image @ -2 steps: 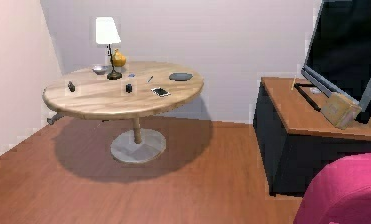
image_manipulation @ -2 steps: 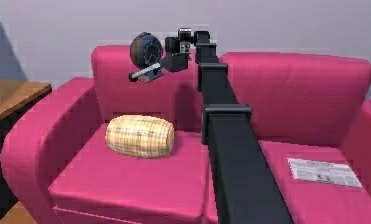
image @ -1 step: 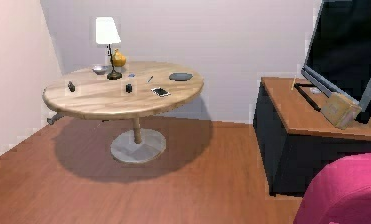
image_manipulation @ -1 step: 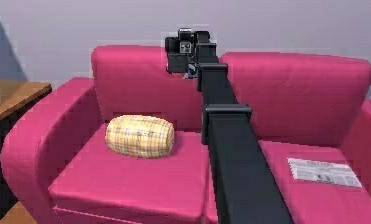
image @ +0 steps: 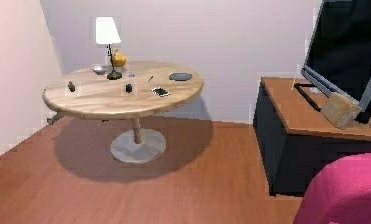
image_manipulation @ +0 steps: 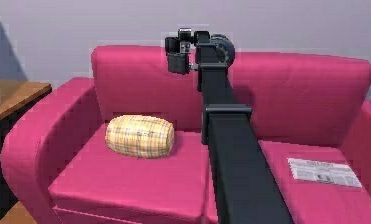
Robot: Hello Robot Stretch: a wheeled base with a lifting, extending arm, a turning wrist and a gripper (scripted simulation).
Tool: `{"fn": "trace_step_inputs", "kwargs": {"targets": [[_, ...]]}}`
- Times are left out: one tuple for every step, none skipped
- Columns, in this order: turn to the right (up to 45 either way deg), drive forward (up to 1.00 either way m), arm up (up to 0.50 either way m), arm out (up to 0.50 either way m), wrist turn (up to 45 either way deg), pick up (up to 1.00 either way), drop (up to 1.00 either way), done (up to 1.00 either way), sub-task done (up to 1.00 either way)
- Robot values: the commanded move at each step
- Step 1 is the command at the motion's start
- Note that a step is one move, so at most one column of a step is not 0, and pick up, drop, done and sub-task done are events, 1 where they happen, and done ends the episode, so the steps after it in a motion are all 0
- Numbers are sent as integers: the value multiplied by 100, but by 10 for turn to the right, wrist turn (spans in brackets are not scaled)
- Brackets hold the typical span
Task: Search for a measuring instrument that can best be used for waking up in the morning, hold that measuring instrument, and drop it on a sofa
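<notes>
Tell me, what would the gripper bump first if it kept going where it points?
Probably the sofa: its back lies right behind the gripper. Depth is unclear, so I cannot be sure.

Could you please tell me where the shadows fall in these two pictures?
Forward view: the round table throws a soft shadow on the wood floor around its pedestal. Arm side view: the checked cushion darkens the pink sofa seat under it, and a grey shadow lies on the wall at the upper left.
</notes>
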Motion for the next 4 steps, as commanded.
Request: {"fn": "trace_step_inputs", "kwargs": {"targets": [[0,0,-26,0,0,0,0,0,0],[0,0,-32,0,0,0,0,0,0],[0,0,0,0,0,0,100,0,0],[0,0,10,0,0,0,0,0,0]]}}
